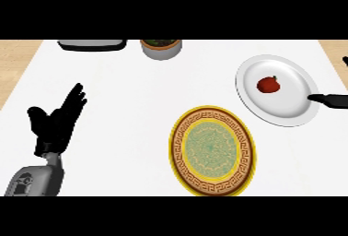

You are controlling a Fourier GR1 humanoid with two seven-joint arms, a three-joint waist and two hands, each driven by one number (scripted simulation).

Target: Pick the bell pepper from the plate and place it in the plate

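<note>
A small red bell pepper (pixel 269 84) lies on a plain white plate (pixel 285 110) at the right of the counter. A second plate (pixel 212 150), yellow-rimmed with a brown band and a green patterned centre, sits below and left of it with nothing on it. My right hand (pixel 331 100) shows only as dark fingers coming in from the right edge, their tip over the white plate's right rim, apart from the pepper. My left hand (pixel 58 122) rests open at the lower left, fingers pointing up, far from both plates.
A grey pot (pixel 161 48) holding something dark stands at the back centre. A dark tray-like object (pixel 92 44) lies at the back left. Wooden surface (pixel 17 60) shows beyond the white counter's left and right edges.
</note>
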